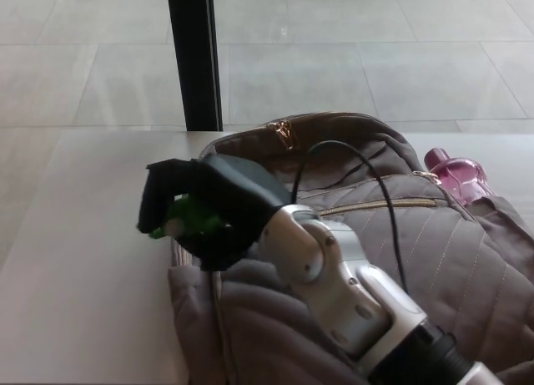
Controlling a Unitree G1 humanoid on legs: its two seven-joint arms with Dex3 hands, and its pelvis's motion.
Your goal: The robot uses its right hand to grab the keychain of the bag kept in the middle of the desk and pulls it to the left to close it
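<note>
Desk [83, 260]; arm [334, 272] across bag [467, 251]; pink bottle [457, 174], perhaps

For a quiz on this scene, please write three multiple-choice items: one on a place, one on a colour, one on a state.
1. Where is the right hand?
A) at the left edge of the bag
B) at its right edge
C) above its middle

2. What colour is the keychain?
A) red
B) green
C) blue

3. What is the state of the right hand?
A) open
B) shut on nothing
C) shut on the keychain

Answers:
1 A: the hand sits at the bag's left end.
2 B: green shows between the fingers.
3 C: the fingers curl round the green piece.
</note>
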